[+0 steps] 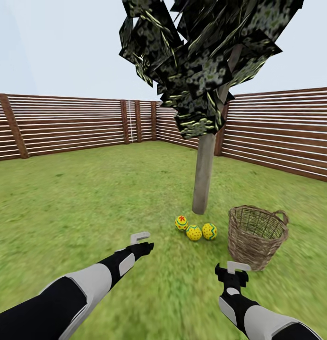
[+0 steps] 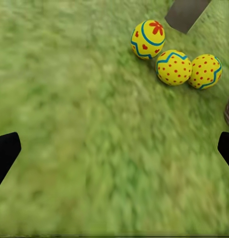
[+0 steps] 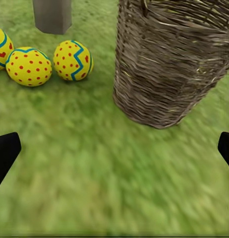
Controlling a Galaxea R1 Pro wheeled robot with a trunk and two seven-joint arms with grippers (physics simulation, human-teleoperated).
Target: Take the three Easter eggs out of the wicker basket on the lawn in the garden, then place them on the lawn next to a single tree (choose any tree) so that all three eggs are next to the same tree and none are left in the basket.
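three eggs point(image 1: 194, 230) in a row on the lawn point(image 1: 88, 203) at the tree point(image 1: 204, 172) foot, basket point(image 1: 256, 234) just beside, head view gets fence point(image 1: 64, 125), both grippers, left point(image 1: 141, 242) and right point(image 1: 237, 271), spread wide, holding nothing

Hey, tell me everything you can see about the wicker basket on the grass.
The wicker basket is round, light brown and open-weave, narrowing a little toward its base, with a thicker braided rim and a small loop handle at the rim's far right side. It looks like woven cane. It stands upright on the lawn, slightly tilted, just right of the tree trunk and the three Easter eggs, apart from them. From the head view, no egg shows inside it. Neither end effector touches it.
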